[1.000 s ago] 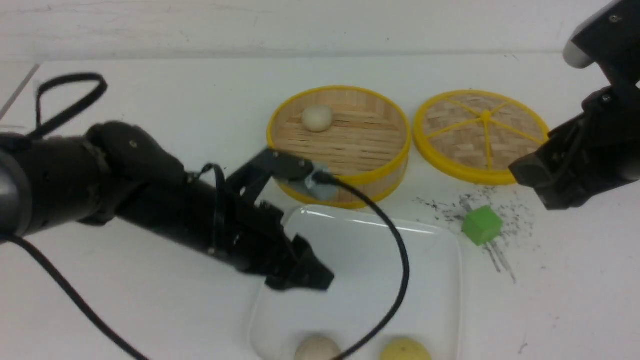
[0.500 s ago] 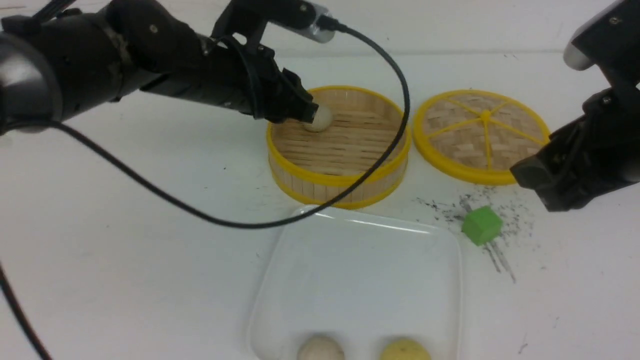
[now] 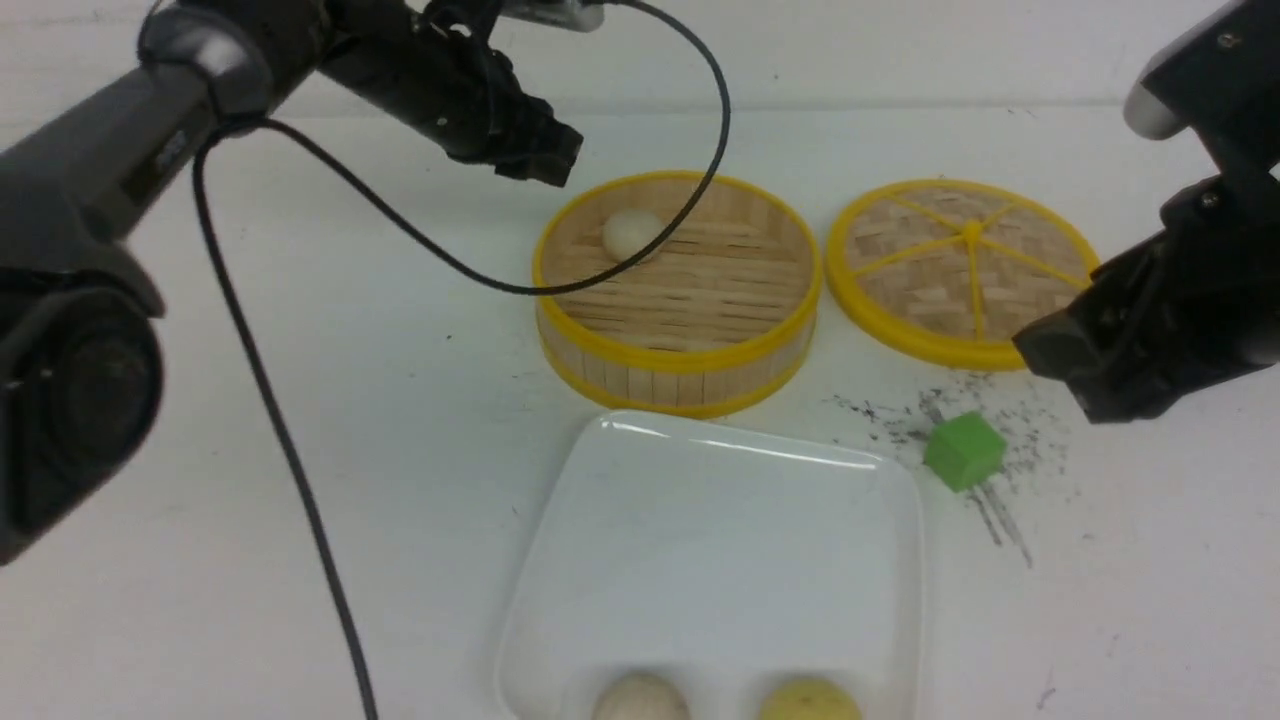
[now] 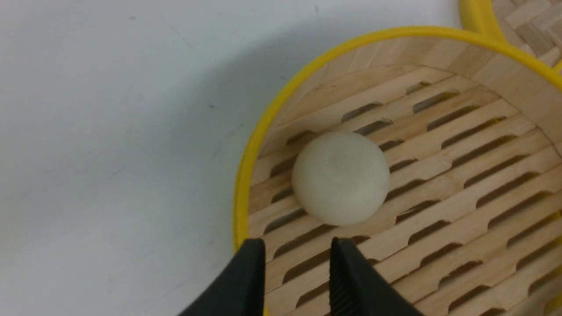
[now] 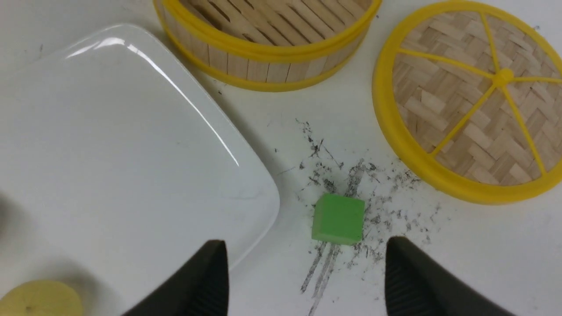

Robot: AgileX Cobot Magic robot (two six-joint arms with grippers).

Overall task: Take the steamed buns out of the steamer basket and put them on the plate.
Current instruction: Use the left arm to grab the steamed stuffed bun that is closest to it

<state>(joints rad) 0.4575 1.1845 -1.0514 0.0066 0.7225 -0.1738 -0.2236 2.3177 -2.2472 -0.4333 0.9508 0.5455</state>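
Front view: last bun (image 3: 630, 232) lies far-left in steamer basket (image 3: 680, 360); off-white bun (image 3: 640, 700) and yellow bun (image 3: 808, 702) on plate (image 3: 720, 500).
Left wrist view: left gripper (image 4: 296, 252) jaws narrowly apart, empty, short of it.
Right wrist view: right gripper (image 5: 306, 245) jaws wide, empty.
Likely pick 3: widen, straddle, clamp.

White tabletop (image 3: 300, 420), matte, lightly smudged, dark scuff marks (image 3: 1000, 520) on right side, pale backdrop (image 3: 900, 50) behind far edge, even diffuse overhead light, soft shadows
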